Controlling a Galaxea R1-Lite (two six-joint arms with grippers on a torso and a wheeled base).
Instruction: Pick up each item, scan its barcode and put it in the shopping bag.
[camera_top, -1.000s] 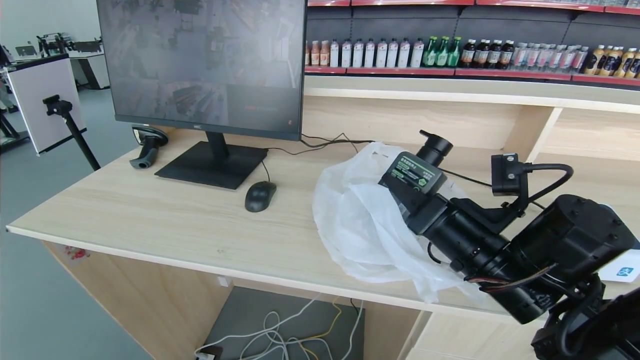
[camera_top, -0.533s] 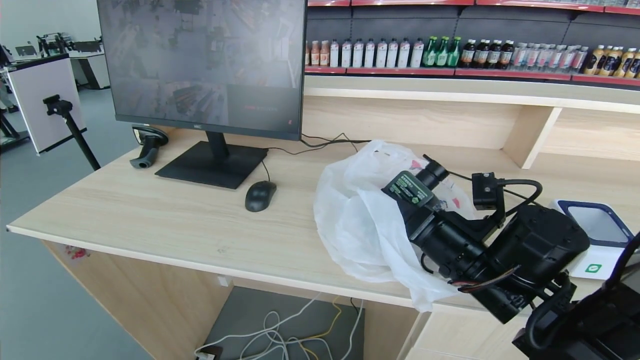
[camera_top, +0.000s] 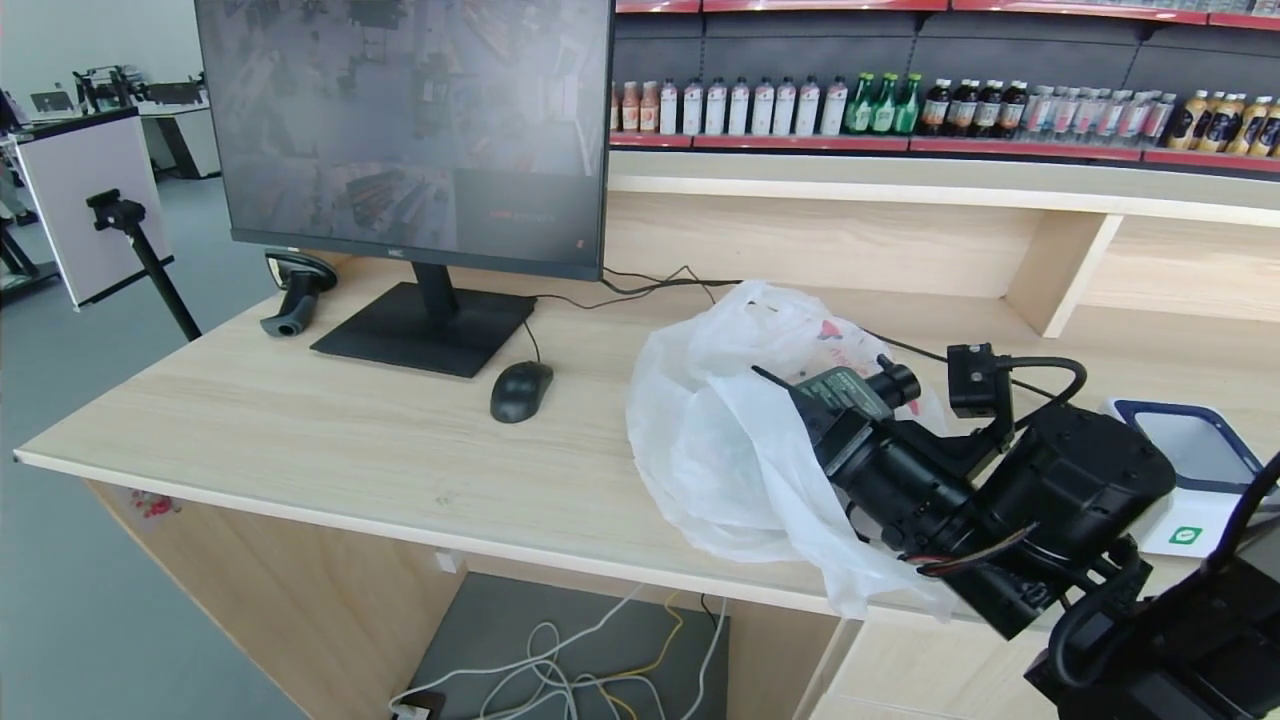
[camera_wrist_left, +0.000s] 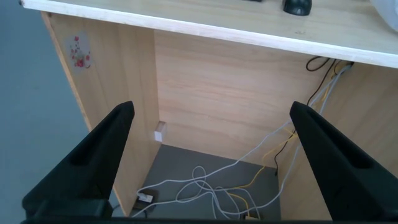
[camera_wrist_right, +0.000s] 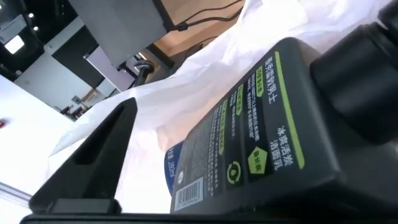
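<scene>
Two tools: right tool (camera_top: 815, 398) releases a green-labelled bottle (camera_wrist_right: 261, 137), left tool (camera_wrist_left: 211, 112) gapes empty.

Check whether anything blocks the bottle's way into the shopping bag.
Nothing visible does. The right tool is releasing the bottle at the open top of the shopping bag; only the bag's own loose plastic lies around it.

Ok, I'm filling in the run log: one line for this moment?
right gripper: releasing bottle | bottle: at shopping bag mouth | left gripper: open, below counter
</scene>
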